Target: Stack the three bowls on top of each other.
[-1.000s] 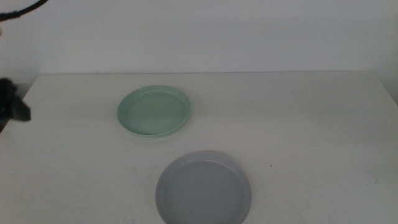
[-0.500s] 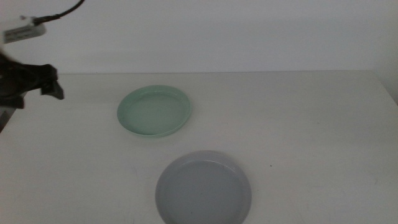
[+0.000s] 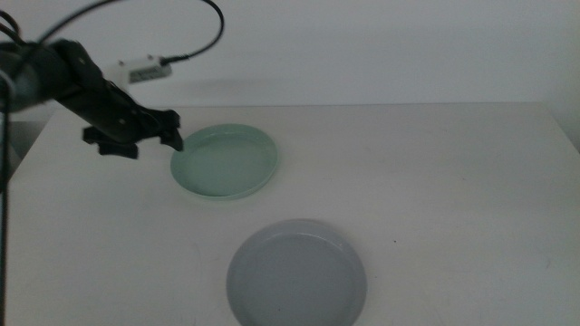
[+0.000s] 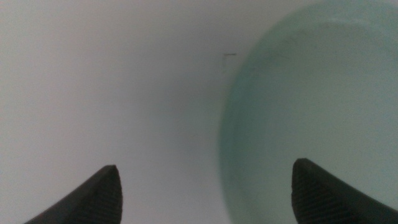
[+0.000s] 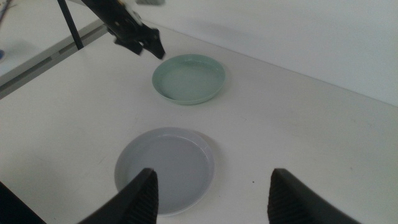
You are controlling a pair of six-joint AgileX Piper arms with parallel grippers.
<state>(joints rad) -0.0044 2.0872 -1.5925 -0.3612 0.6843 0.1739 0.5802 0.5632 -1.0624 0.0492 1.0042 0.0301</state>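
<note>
The mint green bowl [image 3: 225, 161] sits at the table's back middle. The pale grey bowl [image 3: 296, 274] sits near the front edge. No white bowl shows in any view. My left gripper [image 3: 149, 139] is open at the green bowl's left rim. In the left wrist view [image 4: 208, 186] one jaw is over the green bowl [image 4: 311, 93] and the other over bare table. My right gripper [image 5: 214, 193] is open and empty, held high above the front of the table. Below it lie the grey bowl [image 5: 165, 165] and farther off the green bowl [image 5: 188, 79] and the left gripper [image 5: 140, 42].
The white table [image 3: 435, 181] ends at a pale wall at the back. A cable and a small white box [image 3: 143, 69] hang from the left arm. A dark rail [image 5: 56, 53] runs along the table's left side.
My left arm has swung in from the picture's left edge to the right, up to the green bowl's left rim. The bowls have not moved.
</note>
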